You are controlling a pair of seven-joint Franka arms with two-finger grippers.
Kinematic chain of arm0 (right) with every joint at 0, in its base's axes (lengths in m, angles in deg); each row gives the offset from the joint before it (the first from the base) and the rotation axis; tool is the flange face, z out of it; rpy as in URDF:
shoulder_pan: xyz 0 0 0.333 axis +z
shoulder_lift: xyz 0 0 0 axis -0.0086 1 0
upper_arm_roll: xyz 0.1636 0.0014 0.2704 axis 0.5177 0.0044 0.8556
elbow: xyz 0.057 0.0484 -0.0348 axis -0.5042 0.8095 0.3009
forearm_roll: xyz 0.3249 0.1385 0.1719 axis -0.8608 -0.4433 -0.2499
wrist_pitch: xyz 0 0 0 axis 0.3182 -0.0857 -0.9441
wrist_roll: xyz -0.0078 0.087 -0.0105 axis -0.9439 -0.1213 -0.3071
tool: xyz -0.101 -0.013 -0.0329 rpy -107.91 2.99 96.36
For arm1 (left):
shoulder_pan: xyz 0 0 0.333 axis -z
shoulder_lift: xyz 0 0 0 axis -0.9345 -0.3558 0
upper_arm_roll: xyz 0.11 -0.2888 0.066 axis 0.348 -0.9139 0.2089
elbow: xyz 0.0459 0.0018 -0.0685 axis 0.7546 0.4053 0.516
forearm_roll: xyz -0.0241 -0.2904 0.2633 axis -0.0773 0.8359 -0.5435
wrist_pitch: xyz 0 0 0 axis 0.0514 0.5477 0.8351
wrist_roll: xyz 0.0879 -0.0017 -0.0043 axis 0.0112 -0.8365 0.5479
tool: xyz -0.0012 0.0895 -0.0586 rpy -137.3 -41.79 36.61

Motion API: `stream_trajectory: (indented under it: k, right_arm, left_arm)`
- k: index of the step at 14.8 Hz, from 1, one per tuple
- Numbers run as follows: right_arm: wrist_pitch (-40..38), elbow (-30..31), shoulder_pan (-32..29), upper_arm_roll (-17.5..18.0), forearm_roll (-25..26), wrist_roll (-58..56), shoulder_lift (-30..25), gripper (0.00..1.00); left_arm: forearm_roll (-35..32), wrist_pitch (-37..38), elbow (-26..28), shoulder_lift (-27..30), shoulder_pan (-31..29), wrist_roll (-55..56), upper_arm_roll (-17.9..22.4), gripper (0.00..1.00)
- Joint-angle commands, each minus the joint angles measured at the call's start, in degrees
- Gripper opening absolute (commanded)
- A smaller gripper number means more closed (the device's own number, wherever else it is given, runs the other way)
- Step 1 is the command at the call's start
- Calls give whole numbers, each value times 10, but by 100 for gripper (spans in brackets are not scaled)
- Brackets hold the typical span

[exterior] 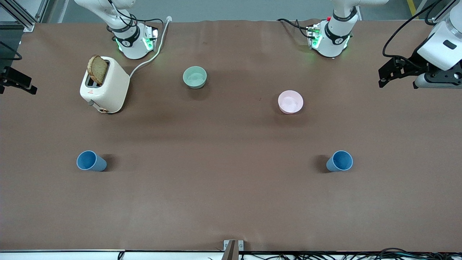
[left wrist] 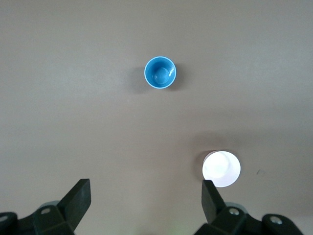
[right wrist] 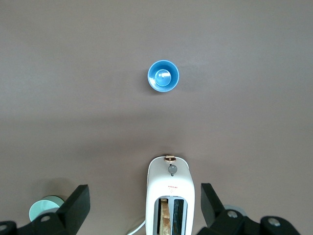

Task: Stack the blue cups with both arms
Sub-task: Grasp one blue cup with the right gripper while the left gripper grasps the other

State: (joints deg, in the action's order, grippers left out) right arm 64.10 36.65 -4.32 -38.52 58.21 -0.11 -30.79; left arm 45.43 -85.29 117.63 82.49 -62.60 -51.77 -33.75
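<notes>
Front view: two blue cups stand upright and well apart in the lower half, one blue cup [exterior: 91, 161] lower left, the other blue cup [exterior: 340, 161] lower right. The left gripper [exterior: 391, 74] hangs at the right edge, the right gripper [exterior: 14, 82] at the left edge, both far from the cups.

Left wrist view: the left gripper's fingers [left wrist: 78, 198] spread wide, holding nothing; the cup sits upper centre, the pink bowl [left wrist: 221, 169] lower.

Right wrist view: the right gripper's fingers [right wrist: 77, 203] gape wide, empty, flanking the toaster [right wrist: 170, 193]; the cup sits above.

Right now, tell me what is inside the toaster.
A slice of brown bread stands in one slot of the toaster, its upper part sticking out. Its lower part is hidden inside. The other slot looks empty.
</notes>
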Motion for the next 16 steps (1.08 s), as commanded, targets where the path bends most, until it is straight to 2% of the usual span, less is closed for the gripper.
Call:
stream_trajectory:
  k: [1, 3, 6, 12, 14, 16]
  right_arm:
    - [-10, -11, 2, -1, 3, 4, 4, 100]
    - [-10, -11, 2, -1, 3, 3, 4, 100]
    - [-10, -11, 2, -1, 3, 2, 4, 100]
    - [-6, -9, 2, -1, 3, 0, 5, 100]
    - [-4, -7, 2, -4, 2, 0, 11, 100]
    - [11, -7, 4, -6, 2, 0, 29, 100]
  left_arm:
    - [-10, 22, -27, -9, 0, -1, 1, 100]
    - [-13, 22, -46, -30, -1, -5, 4, 100]
    - [-21, -1, -68, -112, -1, -8, 5, 100]
    - [-23, -282, 46, -215, -38, -4, 5, 100]
    - [-23, -331, 76, -241, -40, -7, 5, 100]
    - [-23, -343, 97, -256, -42, -9, 5, 100]
